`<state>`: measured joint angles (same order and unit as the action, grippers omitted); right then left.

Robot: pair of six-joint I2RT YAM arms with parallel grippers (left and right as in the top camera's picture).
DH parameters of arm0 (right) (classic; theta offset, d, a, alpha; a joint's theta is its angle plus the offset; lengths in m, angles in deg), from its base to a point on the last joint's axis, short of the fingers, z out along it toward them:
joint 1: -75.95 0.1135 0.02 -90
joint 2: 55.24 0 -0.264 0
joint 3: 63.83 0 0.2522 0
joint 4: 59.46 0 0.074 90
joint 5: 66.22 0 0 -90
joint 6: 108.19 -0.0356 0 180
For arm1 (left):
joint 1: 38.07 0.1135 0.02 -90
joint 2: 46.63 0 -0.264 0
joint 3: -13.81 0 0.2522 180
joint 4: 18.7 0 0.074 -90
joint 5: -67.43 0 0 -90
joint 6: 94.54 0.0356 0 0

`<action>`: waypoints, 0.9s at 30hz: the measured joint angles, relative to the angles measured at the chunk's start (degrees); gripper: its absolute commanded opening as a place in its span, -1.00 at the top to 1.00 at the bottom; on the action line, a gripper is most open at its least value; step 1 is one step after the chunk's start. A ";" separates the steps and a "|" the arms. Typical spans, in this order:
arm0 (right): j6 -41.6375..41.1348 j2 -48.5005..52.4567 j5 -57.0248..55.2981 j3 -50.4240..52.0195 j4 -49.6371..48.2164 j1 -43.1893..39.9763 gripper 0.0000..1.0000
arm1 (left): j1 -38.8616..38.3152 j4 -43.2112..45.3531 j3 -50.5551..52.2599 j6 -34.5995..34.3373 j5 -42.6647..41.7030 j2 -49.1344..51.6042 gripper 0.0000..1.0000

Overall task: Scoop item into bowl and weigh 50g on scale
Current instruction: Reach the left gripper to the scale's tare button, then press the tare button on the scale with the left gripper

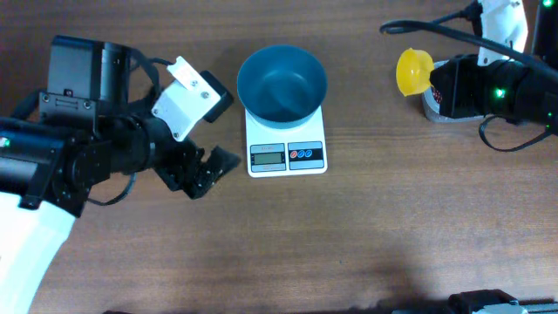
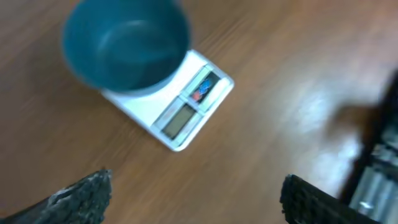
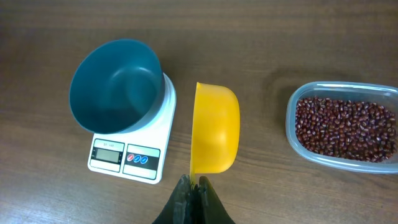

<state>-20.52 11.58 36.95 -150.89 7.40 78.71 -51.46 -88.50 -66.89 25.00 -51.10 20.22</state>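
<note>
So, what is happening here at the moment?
The right gripper is shut on a yellow scoop, held between the scale and a clear tub of beans. The teal bowl stands on the scale with no beans in it yet. The left gripper is open near the scale and holds nothing.

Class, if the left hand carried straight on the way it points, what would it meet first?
The open left hand would likely meet the scale, at its display end; depth is unclear.
</note>
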 measured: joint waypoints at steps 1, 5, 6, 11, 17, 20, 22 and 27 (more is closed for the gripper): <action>-0.02 0.00 0.00 0.00 -0.37 0.00 0.92 | -0.02 -0.02 -0.02 -0.42 -3.19 0.61 1.00; 0.02 0.02 0.00 0.00 -0.92 0.00 0.92 | -5.79 2.38 -0.13 -8.26 -0.96 11.06 1.00; 0.02 0.02 0.00 0.00 -1.03 0.00 0.92 | -9.29 4.87 -0.11 -11.17 5.68 12.83 1.00; 0.00 0.11 -1.97 0.00 -1.07 0.00 0.92 | -21.77 18.67 -0.13 -20.06 22.82 23.93 1.00; 0.02 0.11 -2.99 0.00 -3.91 0.00 0.92 | -26.88 26.03 -0.13 -22.12 27.34 35.01 1.00; -0.02 0.11 -3.02 0.00 -4.35 0.00 0.92 | -30.03 28.20 -0.11 -22.14 32.87 35.06 1.00; 0.00 0.11 -3.02 0.00 -4.42 0.00 0.92 | -30.27 30.16 -0.02 -22.14 35.98 35.08 1.00; 0.02 0.11 -3.04 0.00 -4.52 0.00 0.92 | -30.27 30.77 0.31 -22.12 39.04 39.56 1.00</action>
<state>-20.49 11.69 33.91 -150.89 2.87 78.71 -81.73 -57.72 -66.59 2.88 -12.07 59.78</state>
